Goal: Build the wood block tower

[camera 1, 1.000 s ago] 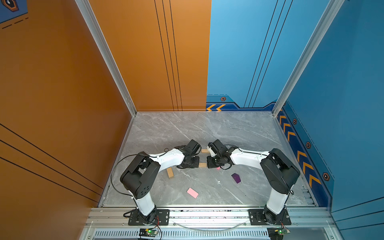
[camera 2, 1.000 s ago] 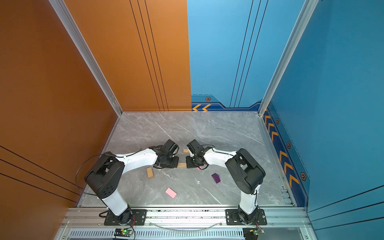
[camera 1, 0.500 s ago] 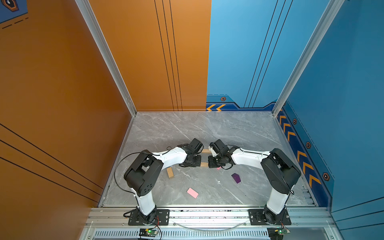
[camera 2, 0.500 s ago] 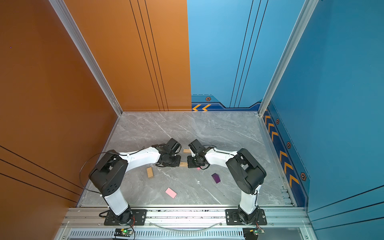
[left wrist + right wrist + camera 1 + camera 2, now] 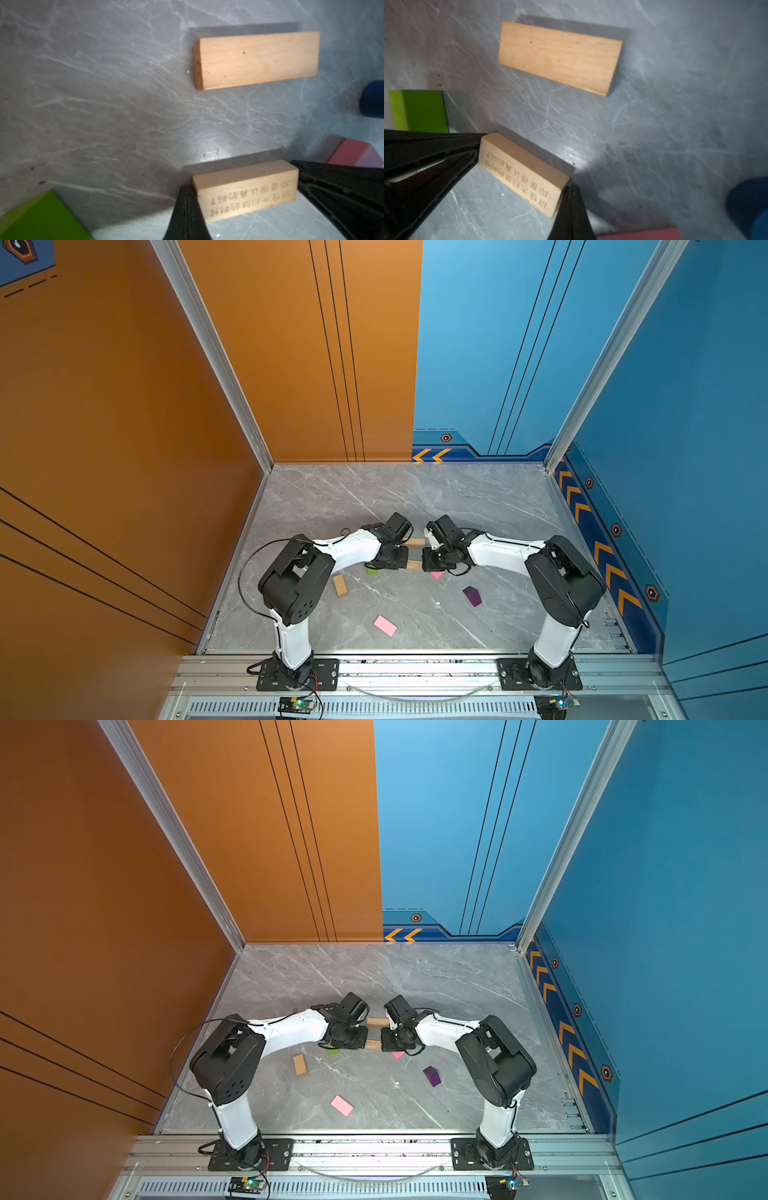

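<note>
Two tools meet at the middle of the counter (image 5: 374, 497), each with fingers pressed together and nothing between them. The left tool (image 5: 188, 209) butts one end of the engraved tan bar (image 5: 246, 191); the right tool (image 5: 572, 212) butts the opposite end. The bar appears to lie flat, pinched lengthwise between them, and is probably being squared up rather than lifted.

The plain tan bar (image 5: 256, 60) lies flat just beyond, roughly parallel and apart. The pair reads as a base course for the wood block tower; nothing is stacked yet.

Loose pieces:
- lime-green bar (image 5: 418, 111), by the left tool
- blue cylinder (image 5: 373, 99) and pink slab (image 5: 351, 153), by the right tool
- purple peaked block (image 5: 472, 596), second pink slab (image 5: 385, 625) and tan block (image 5: 340, 585), well apart

Writing: two engraved rows of Chinese characters on the bar's top, ending in a question mark. They are upside down in both wrist views and too soft to read.
</note>
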Controlling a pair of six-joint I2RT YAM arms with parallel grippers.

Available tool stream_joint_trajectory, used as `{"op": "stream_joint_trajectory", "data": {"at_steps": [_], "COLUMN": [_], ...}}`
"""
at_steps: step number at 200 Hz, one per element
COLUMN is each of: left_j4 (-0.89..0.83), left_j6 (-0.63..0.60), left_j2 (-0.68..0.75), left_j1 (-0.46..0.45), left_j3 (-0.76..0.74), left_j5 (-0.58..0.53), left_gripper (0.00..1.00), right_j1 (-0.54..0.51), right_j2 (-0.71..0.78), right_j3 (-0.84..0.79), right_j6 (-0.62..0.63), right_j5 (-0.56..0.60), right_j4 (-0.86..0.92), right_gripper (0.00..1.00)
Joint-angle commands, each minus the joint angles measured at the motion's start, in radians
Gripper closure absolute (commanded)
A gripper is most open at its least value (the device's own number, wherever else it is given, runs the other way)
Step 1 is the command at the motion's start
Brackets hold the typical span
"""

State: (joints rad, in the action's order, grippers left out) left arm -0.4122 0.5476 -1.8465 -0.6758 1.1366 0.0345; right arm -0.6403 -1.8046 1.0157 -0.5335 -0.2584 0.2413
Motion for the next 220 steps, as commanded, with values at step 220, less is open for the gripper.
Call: {"op": "stream_joint_trajectory", "data": {"at_steps": [220], "left_j4": [0.021], "left_j6": [0.025], "left_j2": [-0.186], "left_j1": [0.053], "left_j3": [0.121], "left_j5": [0.062], "left_gripper": [1.0], "right_j1": [0.077], "right_j2": [-0.129], "right_j3": [0.102], "right_j6": [-0.026], "right_j5": [-0.038], "right_j4": [-0.037], "right_gripper": [1.0]}}
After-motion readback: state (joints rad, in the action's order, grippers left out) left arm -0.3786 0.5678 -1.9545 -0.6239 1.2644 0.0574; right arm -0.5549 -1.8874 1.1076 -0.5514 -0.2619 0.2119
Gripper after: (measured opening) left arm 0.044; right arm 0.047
